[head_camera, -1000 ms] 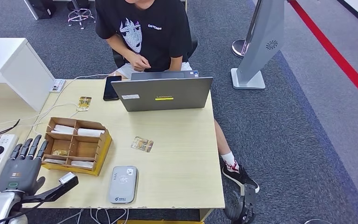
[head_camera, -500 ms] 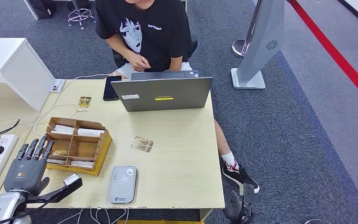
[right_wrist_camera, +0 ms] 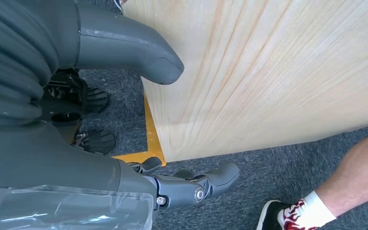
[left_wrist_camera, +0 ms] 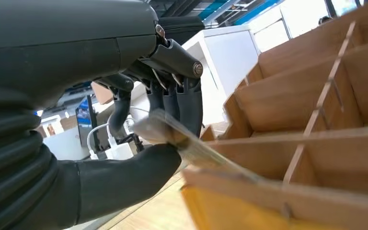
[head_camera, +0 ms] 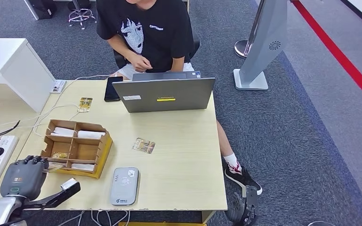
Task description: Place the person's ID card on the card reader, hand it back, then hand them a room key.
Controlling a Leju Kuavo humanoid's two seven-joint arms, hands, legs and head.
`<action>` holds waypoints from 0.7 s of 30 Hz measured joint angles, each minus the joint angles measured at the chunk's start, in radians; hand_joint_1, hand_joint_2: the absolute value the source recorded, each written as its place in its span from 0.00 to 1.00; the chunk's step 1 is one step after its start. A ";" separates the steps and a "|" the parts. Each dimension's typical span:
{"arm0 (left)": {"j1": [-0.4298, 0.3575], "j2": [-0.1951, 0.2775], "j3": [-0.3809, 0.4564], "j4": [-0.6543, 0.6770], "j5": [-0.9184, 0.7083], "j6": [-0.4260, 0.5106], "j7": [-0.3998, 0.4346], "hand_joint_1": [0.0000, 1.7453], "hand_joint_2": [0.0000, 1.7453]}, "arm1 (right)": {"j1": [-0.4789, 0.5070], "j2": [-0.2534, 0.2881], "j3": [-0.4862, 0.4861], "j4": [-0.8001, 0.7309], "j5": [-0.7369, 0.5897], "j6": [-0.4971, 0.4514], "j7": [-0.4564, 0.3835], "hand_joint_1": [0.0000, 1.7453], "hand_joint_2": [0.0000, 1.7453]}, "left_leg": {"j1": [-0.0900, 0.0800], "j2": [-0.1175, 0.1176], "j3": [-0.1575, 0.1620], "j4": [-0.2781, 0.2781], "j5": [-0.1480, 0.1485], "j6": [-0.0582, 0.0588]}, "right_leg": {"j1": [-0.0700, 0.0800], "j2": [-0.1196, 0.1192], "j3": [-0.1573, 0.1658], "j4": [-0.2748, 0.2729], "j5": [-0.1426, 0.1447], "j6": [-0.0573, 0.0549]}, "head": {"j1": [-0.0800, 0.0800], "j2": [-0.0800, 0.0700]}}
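Table (head_camera: pixel 179 141): light wooden top; its edge and underside corner also appear in the right wrist view (right_wrist_camera: pixel 268 72).
Person (head_camera: pixel 146 33): seated at the far side in a black printed T-shirt, one hand raised at the chest behind the laptop; a bare leg with a white patterned sock (right_wrist_camera: pixel 306 215) and dark shoe sits beside the table's right edge.
Laptop (head_camera: pixel 165 94): grey, lid up, its back facing the robot, at the table's far edge.
Cardboard organiser (head_camera: pixel 75 147): brown divided box on the left part of the table, with white packets in its far and nearest compartments and a flat card in a middle one.
Card reader (head_camera: pixel 124 185): grey, flat, near the front edge, just right of the organiser; nothing lies on it.
Left hand (head_camera: pixel 22 175): at the organiser's near left corner, fingers curled down over its edge; the wrist view shows the thumb (left_wrist_camera: pixel 124 177) and fingers (left_wrist_camera: pixel 182 103) pinching a flat card.
Right hand (right_wrist_camera: pixel 124 143): hanging below the table's right front corner, thumb and fingers apart, holding nothing.
Phone (head_camera: pixel 111 88): black, lying left of the laptop.
Room key card (left_wrist_camera: pixel 191 143): thin, held tilted over the organiser's front wall.
ID card (head_camera: pixel 143 145): patterned, lying on the table between laptop and reader.
Second small card (head_camera: pixel 85 104): near the white cables at the far left.
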 joint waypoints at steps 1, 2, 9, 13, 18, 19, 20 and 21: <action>0.001 0.001 0.000 -0.002 0.001 -0.001 0.002 1.00 1.00 | 0.001 0.000 0.000 0.000 0.000 0.000 0.000 0.00 1.00 | 0.000 0.000 0.000 0.000 0.000 0.000 | 0.000 0.000 0.000 0.000 0.000 0.000 | 0.000 0.000; 0.003 0.002 0.000 -0.003 0.002 -0.002 0.003 1.00 1.00 | 0.002 0.000 0.000 0.000 0.000 0.000 0.000 0.00 1.00 | 0.000 0.000 0.000 0.000 0.000 0.000 | 0.000 0.000 0.000 0.000 0.000 0.000 | 0.000 0.000; 0.010 0.003 0.015 -0.004 0.008 0.010 0.005 1.00 1.00 | 0.006 0.000 0.000 -0.001 -0.002 0.001 0.000 0.00 1.00 | 0.000 0.000 0.000 0.000 0.000 0.000 | 0.000 0.000 0.000 0.000 0.000 0.000 | 0.000 0.000; 0.015 0.001 0.023 -0.017 0.011 0.038 0.004 1.00 1.00 | 0.009 0.000 0.000 -0.002 -0.008 0.001 0.000 0.00 1.00 | 0.000 0.000 0.000 0.000 0.000 0.000 | 0.000 0.000 0.000 0.000 0.000 0.000 | 0.000 0.000; 0.012 -0.007 0.040 -0.088 0.034 0.083 -0.006 1.00 1.00 | 0.015 0.000 0.000 -0.007 -0.012 0.001 0.000 0.00 1.00 | 0.000 0.000 0.000 0.000 0.000 0.000 | 0.000 0.000 0.000 0.000 0.000 0.000 | 0.000 0.000; 0.009 -0.009 0.042 -0.107 0.040 0.086 -0.009 1.00 1.00 | 0.016 0.000 0.000 -0.008 -0.012 0.001 0.000 0.00 1.00 | 0.000 0.000 0.000 0.000 0.000 0.000 | 0.000 0.000 0.000 0.000 0.000 0.000 | 0.000 0.000; 0.004 -0.012 0.045 -0.127 0.046 0.089 -0.012 1.00 1.00 | 0.017 0.000 -0.001 -0.010 -0.012 0.001 0.000 0.00 1.00 | 0.000 0.000 0.000 0.000 0.000 0.000 | 0.000 0.000 0.000 0.000 0.000 0.000 | 0.000 0.000; -0.002 -0.015 0.049 -0.148 0.051 0.090 -0.014 1.00 1.00 | 0.018 0.000 -0.001 -0.012 -0.011 0.001 0.000 0.00 1.00 | 0.000 0.000 0.000 0.000 0.000 0.000 | 0.000 0.000 0.000 0.000 0.000 0.000 | 0.000 0.000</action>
